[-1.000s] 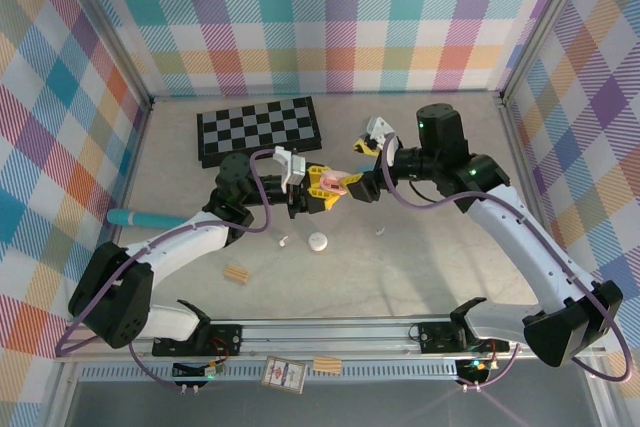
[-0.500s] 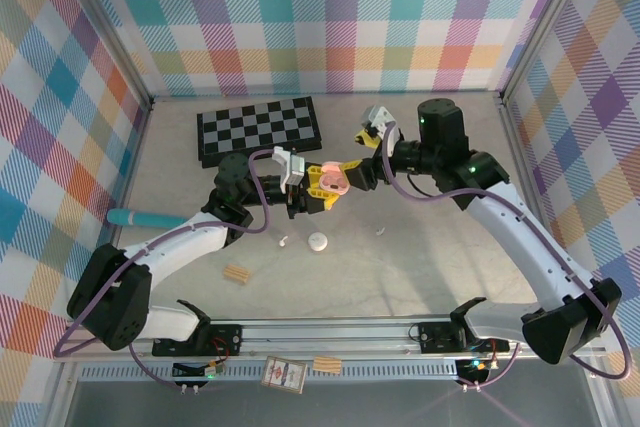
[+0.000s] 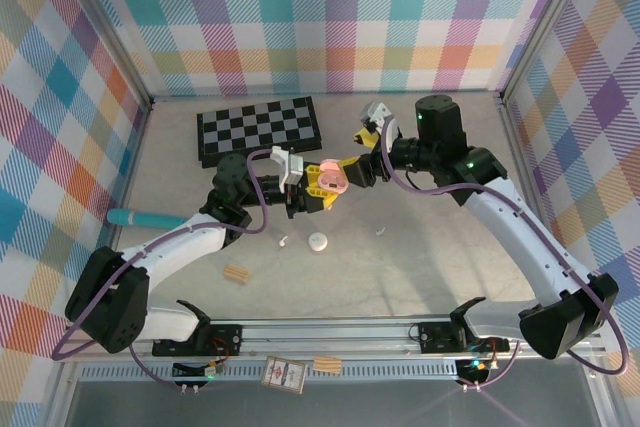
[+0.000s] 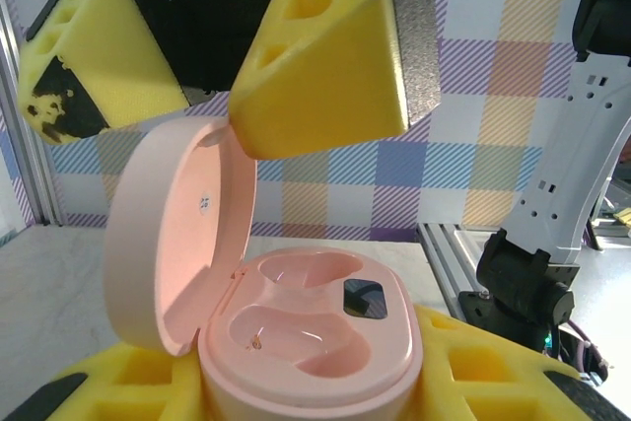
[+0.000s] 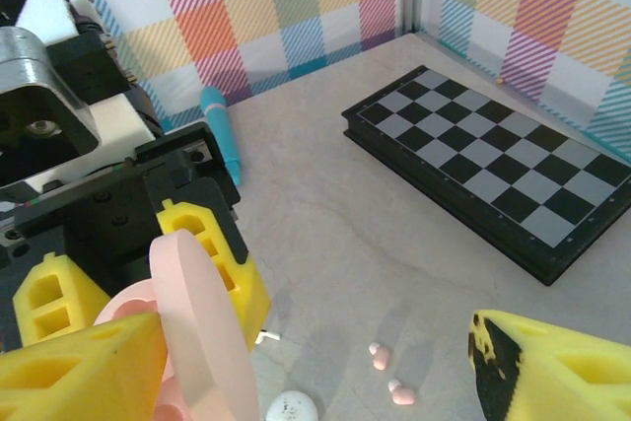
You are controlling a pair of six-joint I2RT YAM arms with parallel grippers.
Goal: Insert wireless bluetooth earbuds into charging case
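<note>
The checked left wall [image 3: 60,97] and its metal post close the table [image 3: 430,277] at the left edge of the top view. A blue pen [image 3: 150,217] lies just inside that wall, and a chessboard [image 3: 260,129] sits by the far wall, upper centre-left. Lower centre-left hold a wooden block [image 3: 237,274], a white earbud [image 3: 283,241] and a round white case [image 3: 318,241], all near one another. The widest open stretch of table is at lower right, up to the right wall.

Against a second ago, the right gripper [image 3: 358,169] sits slightly higher in the top view. The left gripper [image 3: 320,185] has hardly shifted, and the things on the table lie as before.

The left gripper is clamped on the base of the pink charging case [image 4: 306,342], held off the table. In the left wrist view its lid [image 4: 177,234] stands hinged at the left, near upright and leaning slightly left. The base's long axis runs left to right, with both wells facing up. The right gripper's fingers are wide apart on either side of the lid's top edge. Whether one touches it I cannot tell.

In the right wrist view, two pink earbuds [image 5: 399,394] lie on the table at lower centre, apart from the case. They are too small to tell which way the stems point.
</note>
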